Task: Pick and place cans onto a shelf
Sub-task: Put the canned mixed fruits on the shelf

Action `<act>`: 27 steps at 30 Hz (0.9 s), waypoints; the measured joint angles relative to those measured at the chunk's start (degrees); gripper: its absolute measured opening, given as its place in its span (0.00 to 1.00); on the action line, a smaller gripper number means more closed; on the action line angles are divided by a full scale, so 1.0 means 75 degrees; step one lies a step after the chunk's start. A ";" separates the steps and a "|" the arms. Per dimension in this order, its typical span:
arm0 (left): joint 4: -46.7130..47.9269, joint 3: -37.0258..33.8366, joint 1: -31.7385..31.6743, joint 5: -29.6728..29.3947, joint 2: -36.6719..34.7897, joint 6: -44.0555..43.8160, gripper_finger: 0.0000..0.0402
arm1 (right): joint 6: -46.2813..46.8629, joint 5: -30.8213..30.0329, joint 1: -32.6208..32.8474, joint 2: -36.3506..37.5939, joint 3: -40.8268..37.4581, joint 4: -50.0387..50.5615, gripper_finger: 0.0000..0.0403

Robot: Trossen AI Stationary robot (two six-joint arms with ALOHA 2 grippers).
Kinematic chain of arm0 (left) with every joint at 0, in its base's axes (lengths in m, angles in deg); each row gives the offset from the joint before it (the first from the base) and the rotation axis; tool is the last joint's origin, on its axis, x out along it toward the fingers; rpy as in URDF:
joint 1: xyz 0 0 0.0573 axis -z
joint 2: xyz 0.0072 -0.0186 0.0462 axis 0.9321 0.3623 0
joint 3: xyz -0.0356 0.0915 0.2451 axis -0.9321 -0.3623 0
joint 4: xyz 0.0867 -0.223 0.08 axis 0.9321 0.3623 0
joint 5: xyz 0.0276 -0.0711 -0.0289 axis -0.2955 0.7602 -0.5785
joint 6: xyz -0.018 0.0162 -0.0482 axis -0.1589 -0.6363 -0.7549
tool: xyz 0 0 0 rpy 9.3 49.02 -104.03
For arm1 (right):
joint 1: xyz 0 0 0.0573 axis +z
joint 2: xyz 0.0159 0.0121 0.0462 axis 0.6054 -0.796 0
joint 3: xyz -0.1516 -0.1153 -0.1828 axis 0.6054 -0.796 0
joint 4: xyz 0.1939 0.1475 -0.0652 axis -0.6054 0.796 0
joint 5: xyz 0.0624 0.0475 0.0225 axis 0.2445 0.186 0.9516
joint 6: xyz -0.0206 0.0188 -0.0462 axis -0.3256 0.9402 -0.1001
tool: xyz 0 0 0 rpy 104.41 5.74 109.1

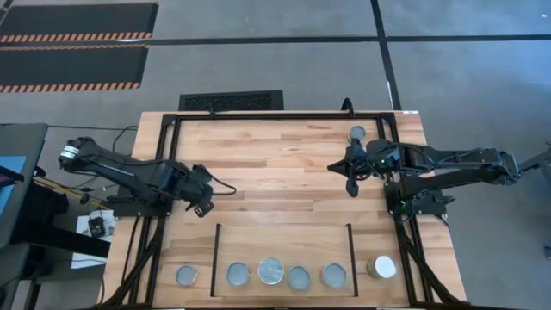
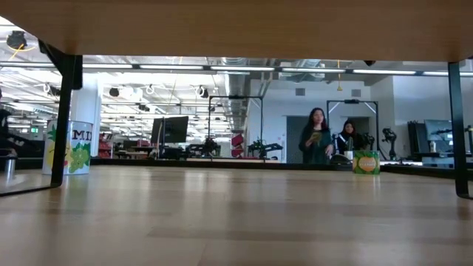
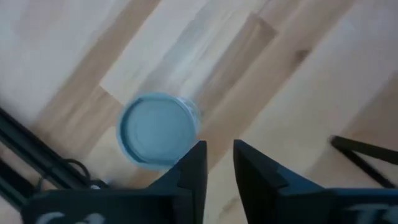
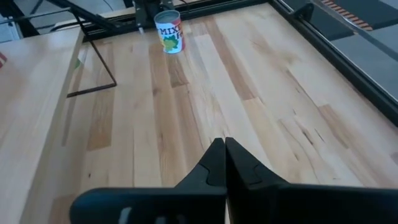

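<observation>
I am between cans. My right jaws (image 1: 350,179) hang empty and pressed together over the bench (image 1: 275,164); one can (image 1: 358,133) stands just beyond them at the far edge. My left jaws (image 1: 203,207) are a narrow slit apart, also empty. On the shelf (image 1: 284,241), nearer than both jaws, four cans (image 1: 270,270) stand abreast; one can (image 1: 186,275) stands outside its left bar, a white-topped one (image 1: 384,267) outside its right. Next, I judge, my left jaws must spread and reach for the can outside the left bar.
</observation>
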 joint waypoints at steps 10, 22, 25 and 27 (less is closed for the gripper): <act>-0.0231 -0.0093 -0.0690 0.0030 0.1164 0.0645 0.34 | -0.0217 0.0181 0.0003 0.0000 0.0000 0.0000 0.02; -0.1199 -0.1093 -0.1287 0.0353 0.1217 0.1278 0.32 | -0.0403 0.0178 -0.0006 0.0000 0.0000 -0.0030 0.02; -0.1346 -0.1088 -0.1294 0.0450 0.1208 0.1575 0.26 | -0.0406 0.0175 -0.0009 0.0000 0.0000 -0.0062 0.02; -0.1318 -0.1081 -0.1287 0.0410 0.1217 0.1703 0.20 | -0.0409 0.0169 -0.0009 -0.0003 0.0000 -0.0090 0.02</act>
